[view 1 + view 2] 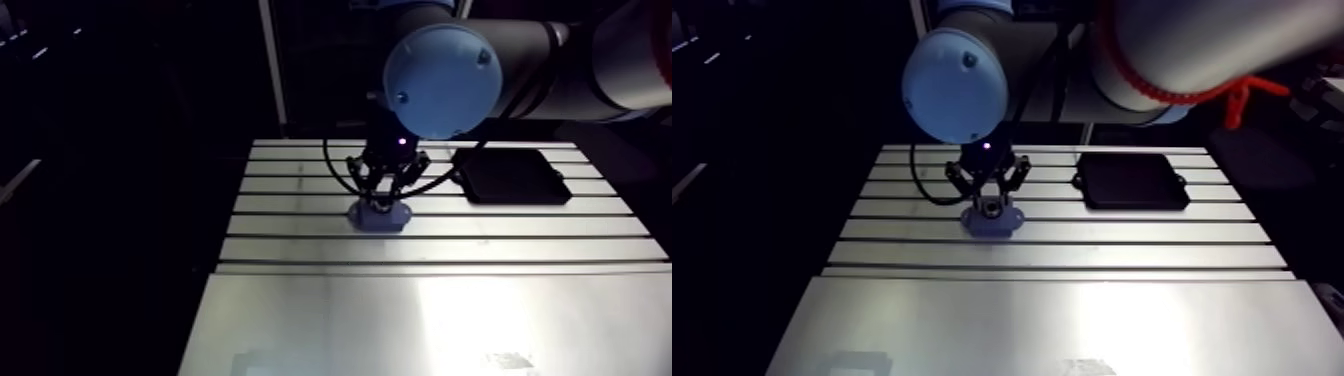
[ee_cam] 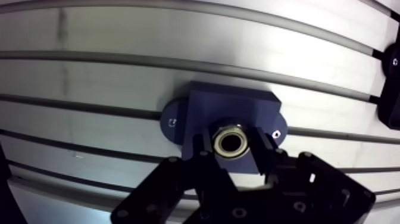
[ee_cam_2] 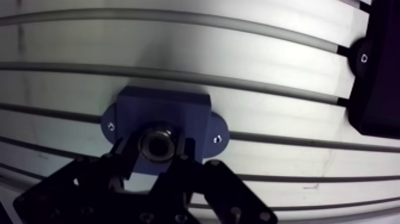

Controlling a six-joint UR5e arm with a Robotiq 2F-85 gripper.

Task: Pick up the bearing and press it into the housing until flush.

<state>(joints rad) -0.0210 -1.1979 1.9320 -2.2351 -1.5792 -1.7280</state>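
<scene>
Directly above the blue housing (image 2: 232, 113), the gripper (image 2: 231, 150) clamps the bearing (image 2: 228, 142) between its jaws, aligned with the bore for pressing.

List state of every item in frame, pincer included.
pincer: shut on the bearing, over the housing.
bearing: gripped, at the housing's bore; whether flush, cannot tell.
housing: flat on the table.
black tray: flat on the table, apart from the housing.

Tallied on the slotted table (image 1: 440, 320): one blue housing (image 2: 232, 113), one metal bearing (image 2: 228, 142), one black tray (image 1: 1130, 181) toward its far edge.
</scene>
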